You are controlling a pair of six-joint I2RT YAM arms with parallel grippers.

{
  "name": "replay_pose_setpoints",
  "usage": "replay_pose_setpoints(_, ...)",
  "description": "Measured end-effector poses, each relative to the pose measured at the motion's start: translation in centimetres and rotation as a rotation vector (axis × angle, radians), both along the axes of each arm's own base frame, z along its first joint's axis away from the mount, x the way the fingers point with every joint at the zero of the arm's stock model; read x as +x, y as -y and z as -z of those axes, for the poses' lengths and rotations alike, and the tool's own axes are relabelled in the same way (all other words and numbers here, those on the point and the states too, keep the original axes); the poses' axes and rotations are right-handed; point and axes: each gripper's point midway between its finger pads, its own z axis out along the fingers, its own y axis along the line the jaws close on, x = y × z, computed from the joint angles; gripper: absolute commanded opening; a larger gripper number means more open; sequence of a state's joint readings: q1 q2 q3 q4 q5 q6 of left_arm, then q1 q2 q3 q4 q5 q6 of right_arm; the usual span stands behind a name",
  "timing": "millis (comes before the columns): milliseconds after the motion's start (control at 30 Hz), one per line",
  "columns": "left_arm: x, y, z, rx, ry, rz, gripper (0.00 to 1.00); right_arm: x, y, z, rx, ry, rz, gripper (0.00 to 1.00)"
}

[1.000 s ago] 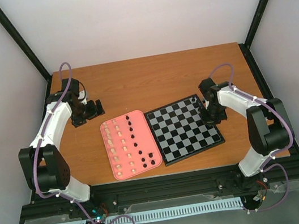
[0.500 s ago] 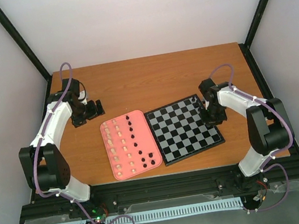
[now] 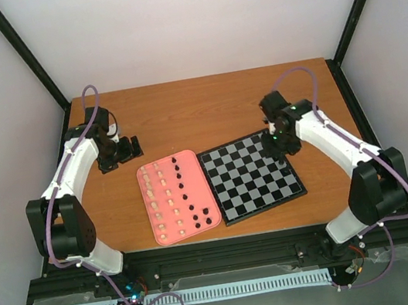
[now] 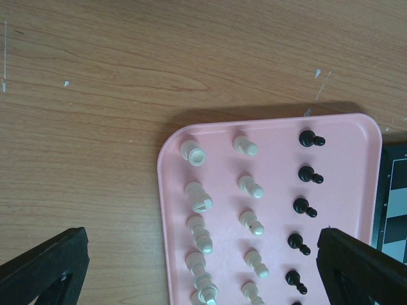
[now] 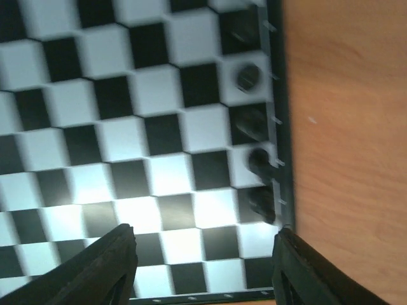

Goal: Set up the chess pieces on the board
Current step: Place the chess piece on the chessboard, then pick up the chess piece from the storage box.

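Note:
The board (image 3: 248,184) lies right of centre, and in the right wrist view the board (image 5: 127,114) fills the left and middle of the frame. Several black chess pieces (image 5: 247,76) stand in a blurred row along its right edge. My right gripper (image 5: 203,270) hangs open above that corner, with nothing between its fingers (image 5: 105,267); from above the right gripper (image 3: 278,148) sits over the board's right edge. Cream chess pieces (image 4: 194,154) and black ones (image 4: 311,140) stand in rows on the pink tray (image 4: 273,165). My left gripper (image 4: 203,273) is wide open above the tray's end.
The pink tray (image 3: 151,208) lies just left of the board, long side against it. My left gripper (image 3: 133,147) hovers over bare wood at the tray's far left corner. The table's right edge runs close behind the right arm.
The right gripper has opened from shut and moved toward the board's far right corner, leaving a black piece standing at the edge. The left arm has not moved.

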State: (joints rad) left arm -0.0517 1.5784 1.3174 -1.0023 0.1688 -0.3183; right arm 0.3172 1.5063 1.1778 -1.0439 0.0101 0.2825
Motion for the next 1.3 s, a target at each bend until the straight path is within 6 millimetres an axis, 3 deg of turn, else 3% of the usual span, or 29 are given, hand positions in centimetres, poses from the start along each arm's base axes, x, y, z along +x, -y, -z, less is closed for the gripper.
replay_pose_setpoints(100,0.0,0.0,0.1,0.000,-0.002,0.000,1.00,1.2,-4.1,-2.8,0.014,0.071,-0.109,0.62)
replay_pose_setpoints(233,0.0,0.0,0.1,0.000,-0.003,0.001,1.00,1.9,-11.0,-3.8,0.035,0.102,-0.279,0.61)
replay_pose_setpoints(367,0.0,0.0,0.1,0.000,-0.002,0.000,1.00,0.1,-17.9,-1.4,0.057,0.051,-0.466,0.61)
replay_pose_setpoints(533,0.0,0.1,0.1,-0.003,-0.001,0.001,1.00,-4.1,-23.2,2.2,0.059,-0.052,-0.673,0.61)
replay_pose_setpoints(667,0.1,0.1,0.1,-0.004,0.000,0.001,1.00,-7.5,-25.3,3.4,0.081,-0.111,-0.785,0.61)
replay_pose_setpoints(767,0.1,0.1,0.0,-0.004,0.001,0.001,1.00,-8.9,-26.2,3.4,0.094,-0.124,-0.837,0.60)
replay_pose_setpoints(1300,-0.6,0.4,-0.1,-0.016,0.010,0.009,1.00,-11.1,-25.9,6.4,0.076,-0.225,-0.851,0.56)
